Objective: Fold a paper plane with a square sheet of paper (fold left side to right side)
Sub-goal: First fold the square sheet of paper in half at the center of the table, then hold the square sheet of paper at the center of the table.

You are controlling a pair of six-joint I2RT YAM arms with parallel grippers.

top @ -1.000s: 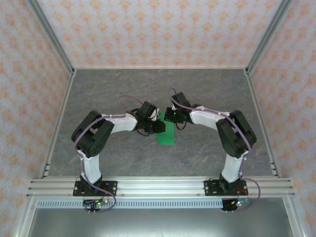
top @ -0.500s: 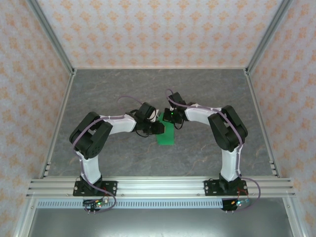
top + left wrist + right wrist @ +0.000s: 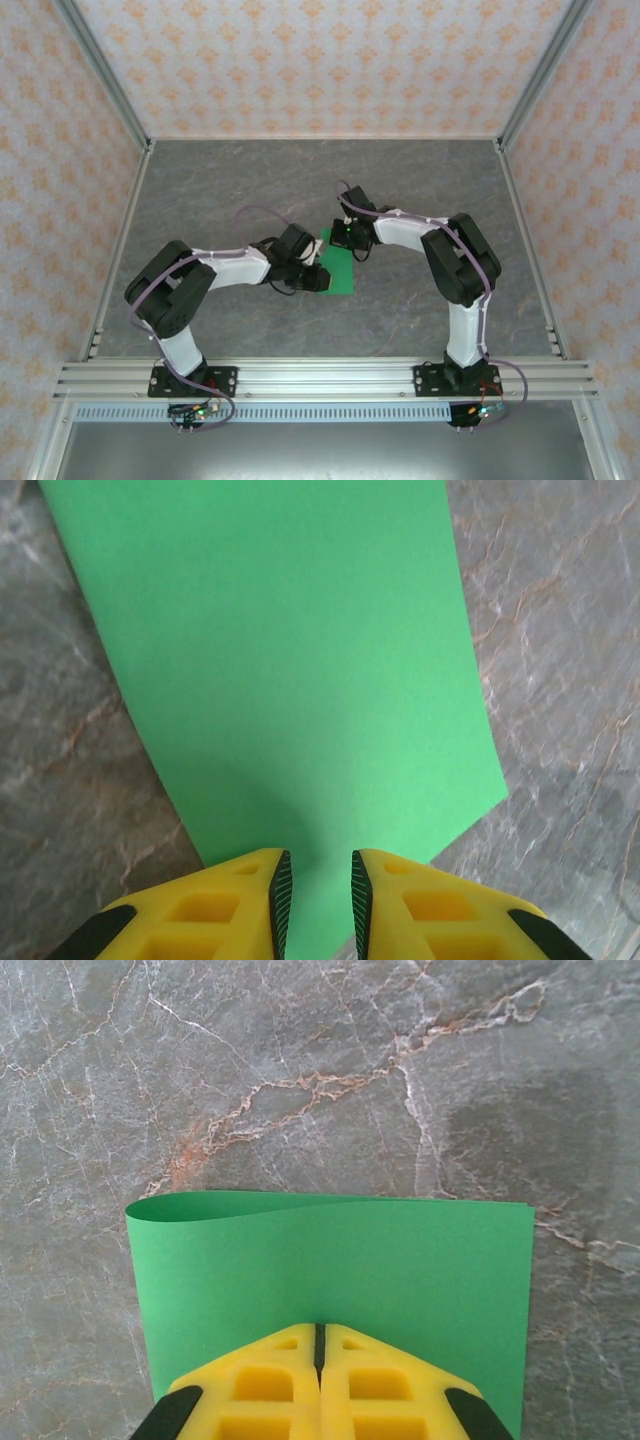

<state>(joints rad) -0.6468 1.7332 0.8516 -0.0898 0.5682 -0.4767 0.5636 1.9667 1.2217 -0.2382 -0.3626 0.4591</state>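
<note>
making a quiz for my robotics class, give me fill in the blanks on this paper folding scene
1. The thin folded sheet of paper on the grey marbled table is bright ____.
2. The right gripper, over that paper, has its yellow jaws ____.
3. The left gripper has its jaws slightly ____.
Missing words: green; shut; open.

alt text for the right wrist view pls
A bright green sheet of paper, doubled over with its far fold a soft curl lifting at the left, lies on a grey marbled table. The right gripper, yellow jaws shut together, sits over the sheet at bottom centre.
</note>
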